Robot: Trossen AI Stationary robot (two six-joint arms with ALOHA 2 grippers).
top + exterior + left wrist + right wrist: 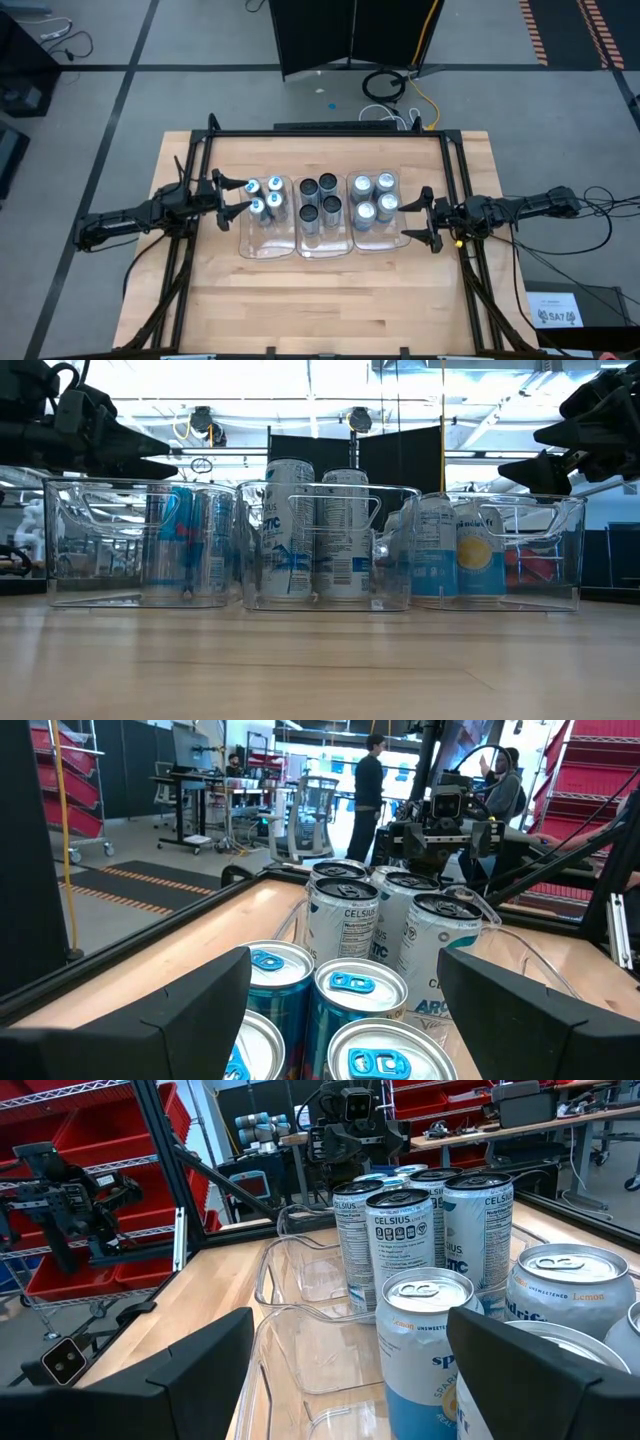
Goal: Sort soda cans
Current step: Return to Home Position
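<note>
Left claw [238, 198] and right claw [415, 220], both spread and empty, flank 3 clear rectangular plastic trays [262, 246]. Each tray holds 4 small metal soda cans [309, 188], with bare wooden tabletop [320, 300] alongside.

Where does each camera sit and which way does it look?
High: above table, looking down; left pincer and right pincer show.
Low: tabletop height, facing trays; pincers in top corners.
Left wrist: on left arm, over blue-topped cans; own fingers show.
Right wrist: on right arm, facing opposite; own fingers show.
Both wrists share the Celsius cans.

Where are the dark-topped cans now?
In the high view the dark-topped cans stand in the middle tray, between the blue-tabbed cans on the left and the silver-topped cans on the right.
</note>
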